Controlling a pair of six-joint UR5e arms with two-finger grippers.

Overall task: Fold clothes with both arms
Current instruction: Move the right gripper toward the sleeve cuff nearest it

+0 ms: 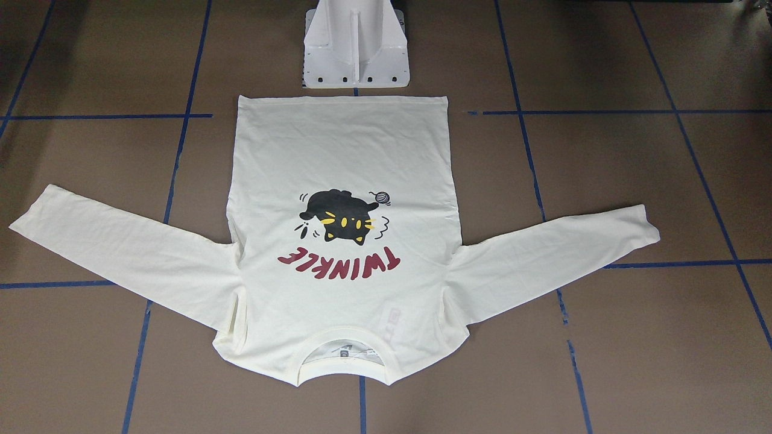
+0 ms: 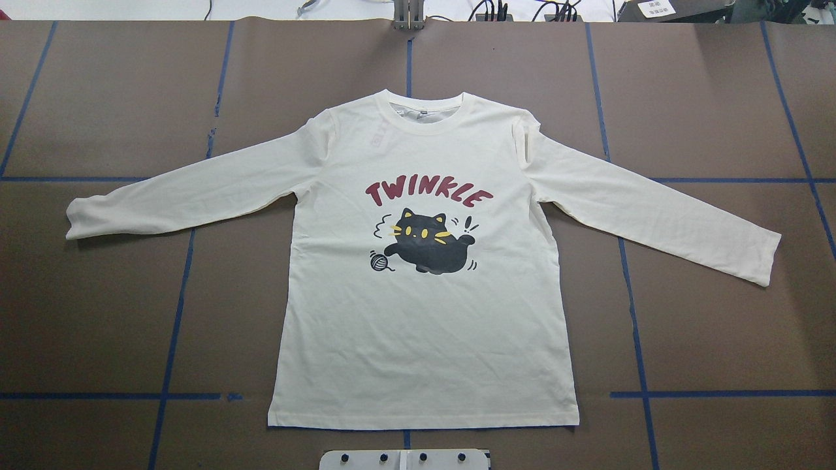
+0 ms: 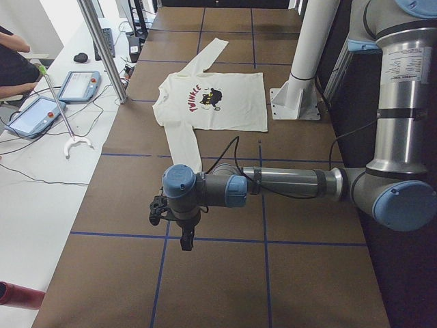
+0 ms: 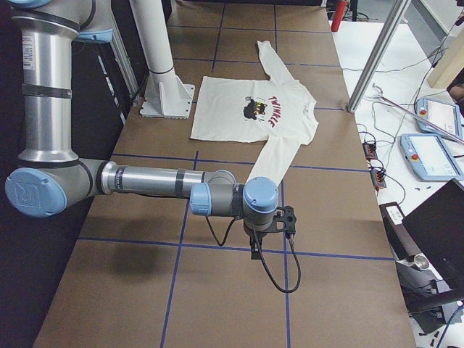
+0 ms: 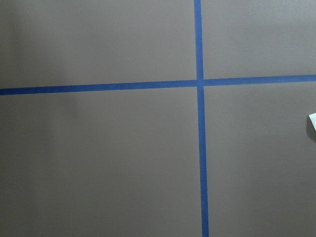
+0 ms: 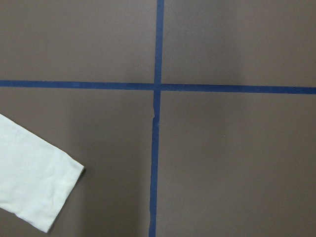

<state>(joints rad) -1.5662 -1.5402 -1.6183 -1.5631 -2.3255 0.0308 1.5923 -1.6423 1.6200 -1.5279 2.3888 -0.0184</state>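
Overhead exterior: the T-shirt lies flat, print up, sleeves spread, on the brown table. Exterior left: the left gripper hangs over bare table, well apart from the T-shirt. Exterior right: the right gripper hangs likewise. Right wrist-mounted: a sleeve cuff, seemingly just below. How far either gripper is open I cannot tell

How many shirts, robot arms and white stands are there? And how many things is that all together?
Cream shirt: 1
Robot arms: 2, the left arm and the right arm
White stand: 1
Total: 4
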